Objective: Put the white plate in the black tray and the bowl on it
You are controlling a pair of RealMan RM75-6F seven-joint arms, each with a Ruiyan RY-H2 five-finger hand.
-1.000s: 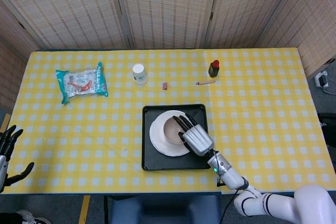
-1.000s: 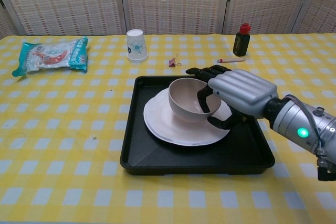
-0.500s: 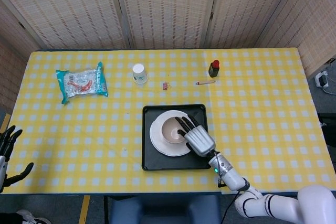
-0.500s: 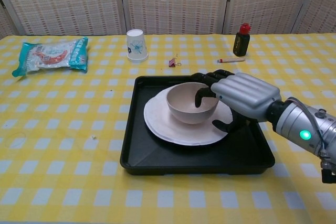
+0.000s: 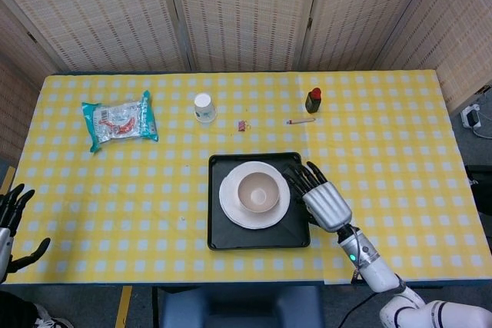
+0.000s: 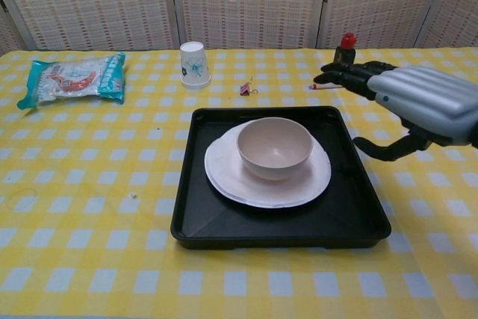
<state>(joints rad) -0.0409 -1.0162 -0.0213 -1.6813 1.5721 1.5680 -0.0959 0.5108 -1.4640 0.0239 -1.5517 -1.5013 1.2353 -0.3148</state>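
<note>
The white plate (image 5: 244,213) (image 6: 239,183) lies inside the black tray (image 5: 221,234) (image 6: 343,218), and the pale bowl (image 5: 257,193) (image 6: 274,147) stands upright on it. My right hand (image 5: 323,197) (image 6: 414,106) hovers off the tray's right side, fingers spread, holding nothing and clear of the bowl. My left hand (image 5: 9,224) shows only in the head view, at the far left edge beside the table, fingers apart and holding nothing.
A snack packet (image 5: 119,120) (image 6: 73,78) lies at the far left. A paper cup (image 5: 203,107) (image 6: 194,63), a small clip (image 5: 242,125) (image 6: 246,89), a dark red-capped bottle (image 5: 313,100) (image 6: 344,54) and a thin stick (image 5: 300,120) (image 6: 320,86) lie behind the tray.
My right hand let go of the bowl, which settled upright on the plate, then drew back to the right and rose off the tray.
</note>
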